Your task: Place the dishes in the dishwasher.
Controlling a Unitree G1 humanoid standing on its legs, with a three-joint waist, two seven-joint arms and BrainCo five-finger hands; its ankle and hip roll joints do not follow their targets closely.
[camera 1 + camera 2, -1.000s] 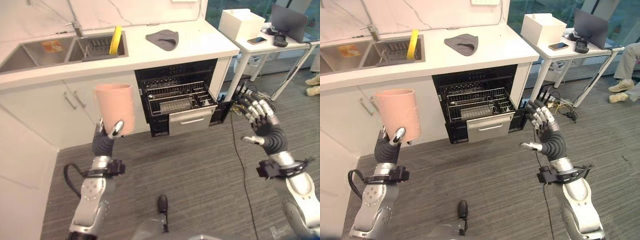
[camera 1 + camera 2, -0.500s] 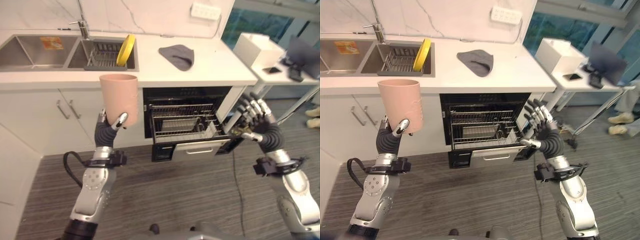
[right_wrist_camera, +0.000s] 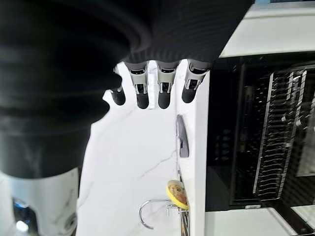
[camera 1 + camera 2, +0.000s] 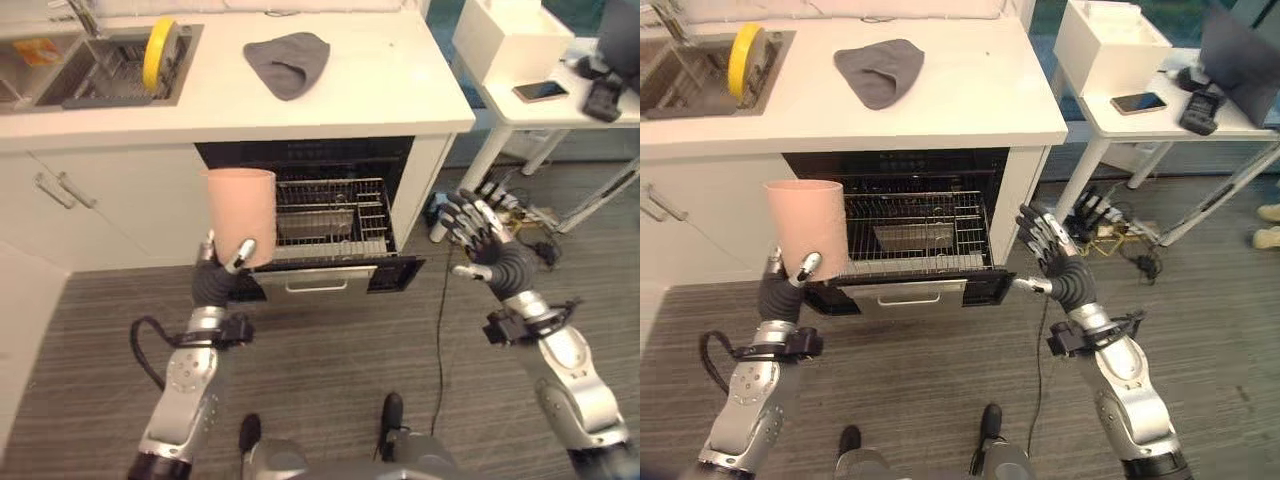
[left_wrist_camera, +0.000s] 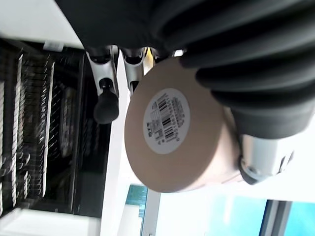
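Pink cup upright in left hand, fingers curled round it, in front of dishwasher's pulled-out rack. R hand spread, empty. Step: carry. Next, prob.: reach fwd, lower cup into rack.

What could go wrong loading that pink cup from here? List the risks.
1. The pink cup is tall and the left hand grips only its base, so it could tip or slip on the way in.
2. The dishwasher rack already holds a metal tray, and the wire sides could catch the cup's rim.
3. The open right hand hangs close to the rack's corner and might bump it.
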